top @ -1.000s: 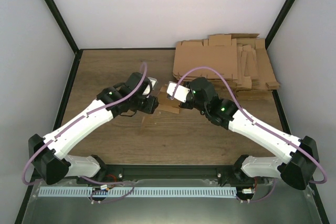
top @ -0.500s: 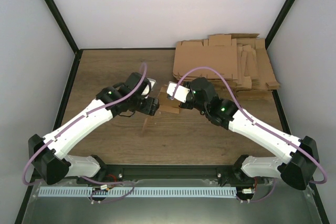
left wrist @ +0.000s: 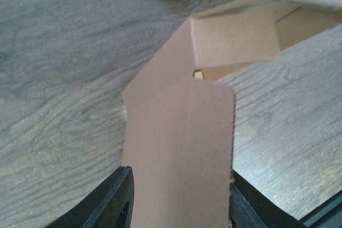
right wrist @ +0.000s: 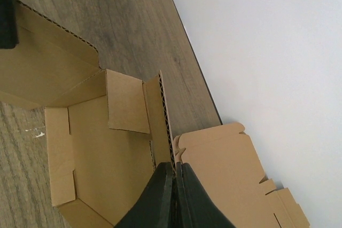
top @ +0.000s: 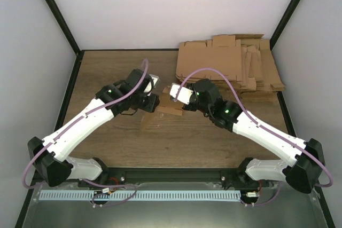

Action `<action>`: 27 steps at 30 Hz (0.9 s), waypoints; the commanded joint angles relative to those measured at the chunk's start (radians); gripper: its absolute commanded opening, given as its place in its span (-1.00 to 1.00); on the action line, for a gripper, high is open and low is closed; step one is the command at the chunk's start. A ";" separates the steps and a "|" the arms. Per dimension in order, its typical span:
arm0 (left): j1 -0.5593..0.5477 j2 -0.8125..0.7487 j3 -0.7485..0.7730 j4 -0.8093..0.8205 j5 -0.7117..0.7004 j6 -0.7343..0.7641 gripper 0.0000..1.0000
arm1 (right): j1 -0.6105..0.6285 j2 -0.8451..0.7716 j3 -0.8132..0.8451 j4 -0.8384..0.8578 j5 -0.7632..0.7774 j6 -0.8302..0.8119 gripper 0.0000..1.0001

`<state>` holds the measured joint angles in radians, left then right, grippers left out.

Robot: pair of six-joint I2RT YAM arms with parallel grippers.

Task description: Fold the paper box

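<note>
The paper box is a single brown cardboard piece, partly folded, on the wooden table between the two arms. My left gripper is at its left end. In the left wrist view a long flap of the box runs between the jaws, and my left gripper is still partly open and closing across the flap's width, with a finger on either side. My right gripper is at the far right side. In the right wrist view my right gripper is shut on the corrugated edge of an upright wall of the paper box.
A pile of flat cardboard blanks lies at the back right corner of the table, just behind the box; its blanks also show beside the right fingers. White walls with black posts enclose the table.
The left arm has shifted slightly toward the far side. The flap at the box's near left has swung from a thin upright sliver to a broader, flatter shape. The right arm has not moved.
</note>
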<state>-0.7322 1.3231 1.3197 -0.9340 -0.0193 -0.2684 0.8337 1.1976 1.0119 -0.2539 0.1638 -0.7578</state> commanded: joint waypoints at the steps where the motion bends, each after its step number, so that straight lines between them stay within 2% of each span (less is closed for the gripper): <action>1: 0.007 0.003 0.055 -0.008 -0.024 0.000 -0.11 | 0.005 0.005 0.000 -0.024 -0.024 0.014 -0.99; 5: 0.008 0.002 0.059 -0.001 -0.016 0.006 -0.15 | 0.005 0.006 0.002 -0.027 -0.030 0.015 -0.98; 8: 0.007 0.002 0.059 0.004 0.000 0.010 -0.27 | 0.005 0.006 0.001 -0.027 -0.032 0.018 -0.98; 10: 0.007 0.001 0.060 0.007 0.006 0.010 -0.41 | 0.005 0.006 0.002 -0.027 -0.033 0.018 -0.98; 14: 0.007 0.000 0.061 0.008 0.012 0.010 -0.87 | 0.005 0.010 0.001 -0.026 -0.036 0.019 -0.97; 15: 0.007 0.000 0.061 0.009 0.012 0.009 -0.92 | 0.005 0.011 0.001 -0.025 -0.036 0.019 -0.97; 27: 0.011 0.011 0.060 0.010 0.010 -0.012 -0.93 | 0.005 0.002 0.001 -0.032 -0.058 0.041 -0.84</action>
<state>-0.7307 1.3243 1.3594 -0.9325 -0.0074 -0.2588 0.8337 1.2015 1.0122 -0.2531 0.1349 -0.7490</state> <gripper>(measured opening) 0.042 0.066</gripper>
